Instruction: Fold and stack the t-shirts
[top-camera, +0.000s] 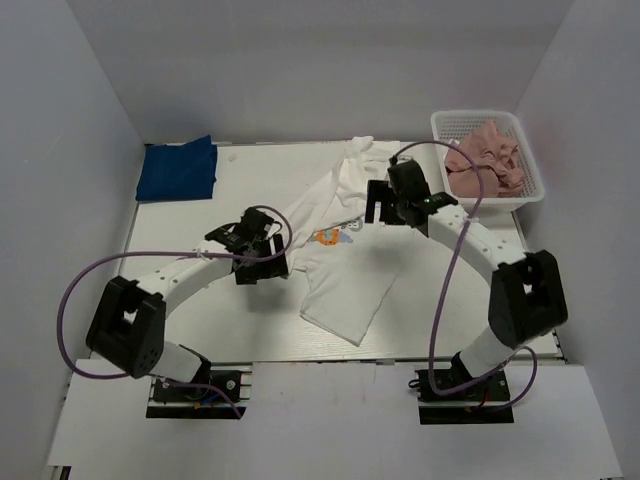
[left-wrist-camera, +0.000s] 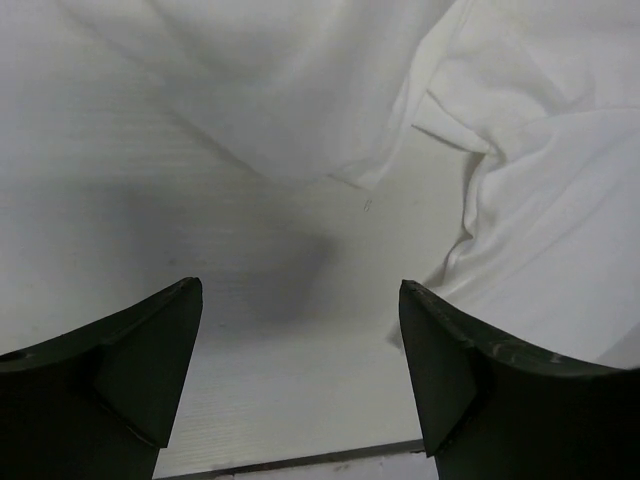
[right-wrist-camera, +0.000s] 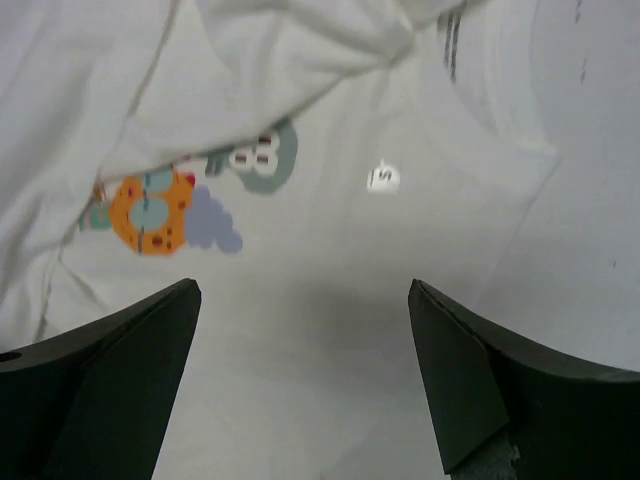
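Closest to me are the left arm's base (top-camera: 185, 385) and the right arm's base (top-camera: 465, 385), bolted at the near edge of the table (top-camera: 230, 320), with both arms reaching inward over it.

The biggest thing lying there is the white t-shirt (top-camera: 345, 270). It is spread out but rumpled. Its long axis runs roughly from the far side toward the near side, and a straight edge lies nearest the arms. The blue t-shirt (top-camera: 178, 170) sits folded in the far left corner, well apart from it. The pink t-shirt (top-camera: 487, 158) is bunched up in the basket (top-camera: 532, 192) at the far right.

The left gripper (top-camera: 265, 266) sits at the white shirt's left edge with its jaws wide apart and holding nothing. Its wrist view shows bare table between the fingers (left-wrist-camera: 150, 370), with cloth ahead and off to the right. The right gripper (top-camera: 385, 212) hangs directly over the shirt's upper middle, also spread wide and empty, with cloth filling the whole gap below it. Just ahead of it is the cartoon print (right-wrist-camera: 150, 212), partly covered by a loose fold. A small label (right-wrist-camera: 382, 178) lies nearby.

The way I read it, the shirt lies to the right of the left gripper and straight beneath the right one. That puts the right arm nearer the body of the cloth. The left arm would have to shift right to catch an edge before any fold along that long axis.
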